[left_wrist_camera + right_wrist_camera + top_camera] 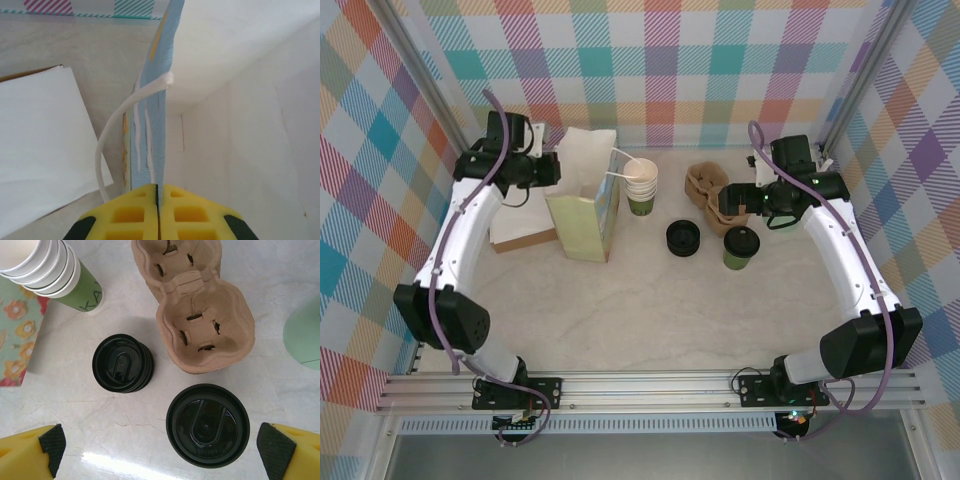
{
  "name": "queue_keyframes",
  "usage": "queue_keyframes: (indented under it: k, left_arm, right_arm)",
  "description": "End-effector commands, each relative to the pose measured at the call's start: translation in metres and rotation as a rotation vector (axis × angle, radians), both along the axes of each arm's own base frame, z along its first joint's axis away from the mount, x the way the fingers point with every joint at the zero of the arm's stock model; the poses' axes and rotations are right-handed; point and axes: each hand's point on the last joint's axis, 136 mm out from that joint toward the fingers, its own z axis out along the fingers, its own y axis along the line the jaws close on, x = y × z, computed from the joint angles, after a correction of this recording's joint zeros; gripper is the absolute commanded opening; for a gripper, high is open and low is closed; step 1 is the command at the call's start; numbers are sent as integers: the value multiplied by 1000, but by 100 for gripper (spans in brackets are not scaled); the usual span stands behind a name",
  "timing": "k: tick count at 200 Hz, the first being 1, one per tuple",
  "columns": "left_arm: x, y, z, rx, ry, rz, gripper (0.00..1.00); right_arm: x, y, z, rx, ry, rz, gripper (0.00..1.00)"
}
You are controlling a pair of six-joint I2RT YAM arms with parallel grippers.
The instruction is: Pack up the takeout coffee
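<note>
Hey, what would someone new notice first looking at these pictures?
A tall paper bag stands left of centre, its wall pinched in the shut left gripper. Right of it, the open right gripper hangs over the lidded green cup, with brown cup carriers just behind.

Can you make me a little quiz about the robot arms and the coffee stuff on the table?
1. True or false: the coffee cup near the right claw already has its black lid on.
2. What is the left claw pinching? A) the wall of the paper bag B) a spoon C) a sandwich
3. Fill in the gap: the right claw is ___ (open or shut).

Key: 1 true; 2 A; 3 open.
</note>
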Motion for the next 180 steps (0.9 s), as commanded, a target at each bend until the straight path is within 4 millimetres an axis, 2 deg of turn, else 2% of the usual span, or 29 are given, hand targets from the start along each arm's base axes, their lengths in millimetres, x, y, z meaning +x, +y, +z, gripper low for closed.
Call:
queue_keyframes:
  k: [1,62,106,138,180]
  left_arm:
    - [-19,1,22,-77,-57,36,0]
    - [-83,-4,31,-159,-53,44,0]
    - [-118,-14,21,-195,-23,50,0]
    - [-128,-18,10,-183,-5,63,0]
    - [-120,-30,0,-176,-6,71,0]
  right_arm:
    - [4,-2,4,10,-18,-28,100]
    - [5,-2,0,14,1,-43,100]
    - [5,-1,-4,18,16,-41,100]
    - [7,2,-9,26,34,-37,100]
    - [10,4,-17,19,59,-21,99]
